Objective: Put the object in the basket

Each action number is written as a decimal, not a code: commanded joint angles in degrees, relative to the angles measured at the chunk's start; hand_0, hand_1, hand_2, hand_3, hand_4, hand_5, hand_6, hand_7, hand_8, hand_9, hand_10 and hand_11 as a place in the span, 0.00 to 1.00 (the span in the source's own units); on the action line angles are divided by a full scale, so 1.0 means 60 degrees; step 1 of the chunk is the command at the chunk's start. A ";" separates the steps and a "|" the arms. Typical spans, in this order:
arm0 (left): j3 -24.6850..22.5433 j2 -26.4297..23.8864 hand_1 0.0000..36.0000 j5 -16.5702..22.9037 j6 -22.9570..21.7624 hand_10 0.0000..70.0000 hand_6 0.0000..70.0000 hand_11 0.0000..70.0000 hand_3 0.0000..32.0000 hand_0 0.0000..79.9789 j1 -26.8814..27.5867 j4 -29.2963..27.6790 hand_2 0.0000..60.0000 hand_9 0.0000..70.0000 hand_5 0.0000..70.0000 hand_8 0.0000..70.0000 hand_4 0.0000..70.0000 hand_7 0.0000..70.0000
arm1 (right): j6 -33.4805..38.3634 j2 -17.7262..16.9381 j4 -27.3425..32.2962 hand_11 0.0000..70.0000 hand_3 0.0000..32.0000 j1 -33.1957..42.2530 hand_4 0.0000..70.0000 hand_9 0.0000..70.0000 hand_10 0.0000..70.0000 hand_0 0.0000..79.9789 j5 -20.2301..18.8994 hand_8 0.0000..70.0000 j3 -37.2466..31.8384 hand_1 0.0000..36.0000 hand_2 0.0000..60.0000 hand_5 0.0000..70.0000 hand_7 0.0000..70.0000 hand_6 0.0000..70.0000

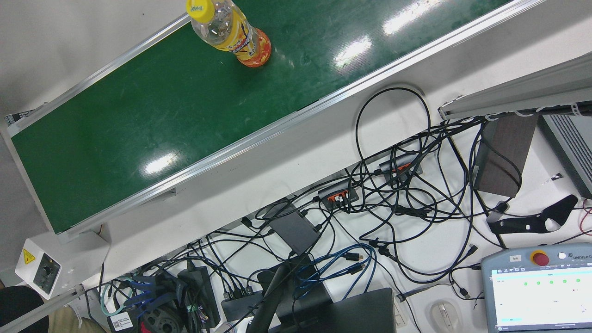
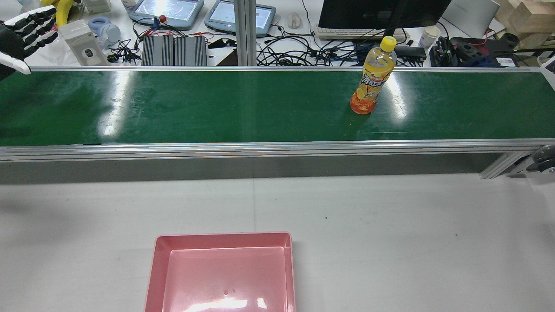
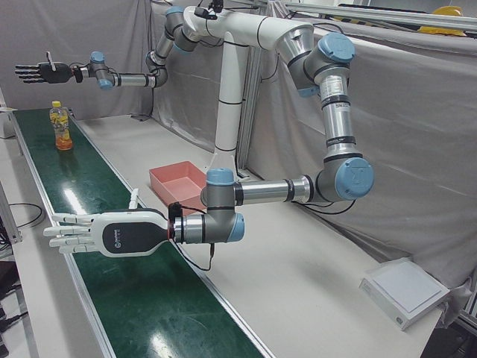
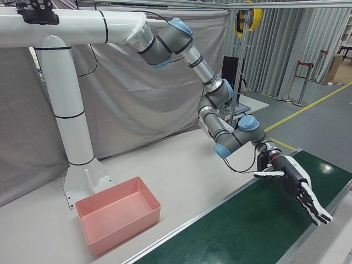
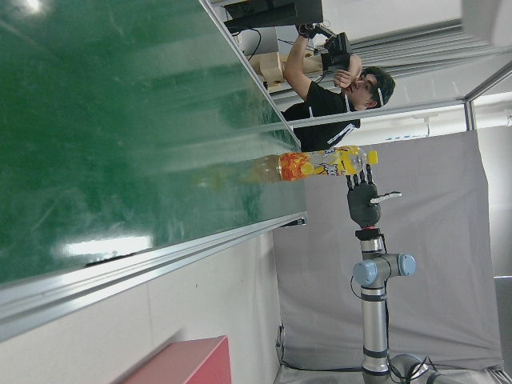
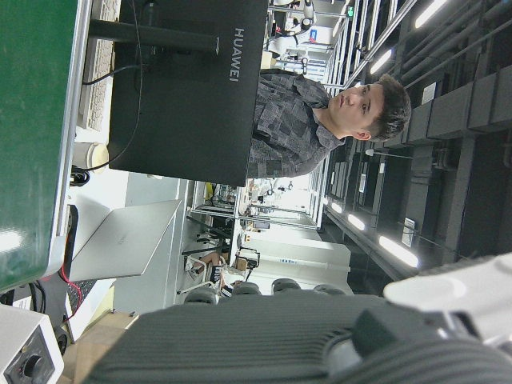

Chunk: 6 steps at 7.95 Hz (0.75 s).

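Rear view: one bottle (image 2: pixel 373 82) upright on the belt (image 2: pixel 217 108), one pink basket (image 2: pixel 223 273); both hands (image 3: pixel 112 233) (image 3: pixel 46 72) apparently spread, empty.

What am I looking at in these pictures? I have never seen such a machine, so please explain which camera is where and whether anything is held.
It is a robot with two long arms on one white pillar, each ending in a hand with fingers. One camera looks from behind the robot, three stand on the opposite side, and one sits on each hand, so those two pictures lie sideways. A green conveyor belt crosses the table. On it stands an orange drink bottle with a yellow cap, upright. On the white table nearer the robot is a pink basket with nothing in it. The left hand and the right hand both hover above the belt with fingers spread, holding nothing. The bottle is not yet touched.
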 commanded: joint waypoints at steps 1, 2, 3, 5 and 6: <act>-0.0130 -0.0005 0.20 0.0003 -0.0017 0.04 0.00 0.08 0.00 0.73 0.0028 0.0094 0.00 0.01 0.15 0.01 0.11 0.00 | 0.0009 -0.0012 0.0000 0.00 0.00 0.0005 0.00 0.00 0.00 0.00 0.0000 0.00 0.0028 0.00 0.00 0.00 0.00 0.00; -0.0131 -0.0019 0.20 -0.0011 -0.0017 0.03 0.00 0.07 0.00 0.73 0.0028 0.0124 0.00 0.01 0.15 0.01 0.11 0.00 | -0.0006 -0.0012 0.0000 0.00 0.00 0.0005 0.00 0.00 0.00 0.00 0.0000 0.00 0.0014 0.00 0.00 0.00 0.00 0.00; -0.0131 -0.0019 0.20 -0.0011 -0.0017 0.04 0.00 0.08 0.00 0.73 0.0028 0.0124 0.00 0.01 0.15 0.01 0.11 0.00 | -0.0006 -0.0012 0.0000 0.00 0.00 -0.0010 0.00 0.00 0.00 0.00 0.0000 0.00 -0.0001 0.00 0.00 0.00 0.00 0.00; -0.0131 -0.0005 0.20 -0.0011 -0.0017 0.04 0.00 0.08 0.00 0.73 0.0028 0.0139 0.00 0.00 0.15 0.00 0.11 0.00 | 0.0009 -0.0012 0.0000 0.00 0.00 0.0005 0.00 0.00 0.00 0.00 0.0000 0.00 -0.0001 0.00 0.00 0.00 0.00 0.00; -0.0131 -0.0005 0.20 -0.0011 -0.0017 0.04 0.00 0.08 0.00 0.73 0.0014 0.0139 0.00 0.01 0.15 0.01 0.11 0.00 | -0.0006 -0.0012 0.0000 0.00 0.00 0.0005 0.00 0.00 0.00 0.00 0.0000 0.00 -0.0001 0.00 0.00 0.00 0.00 0.00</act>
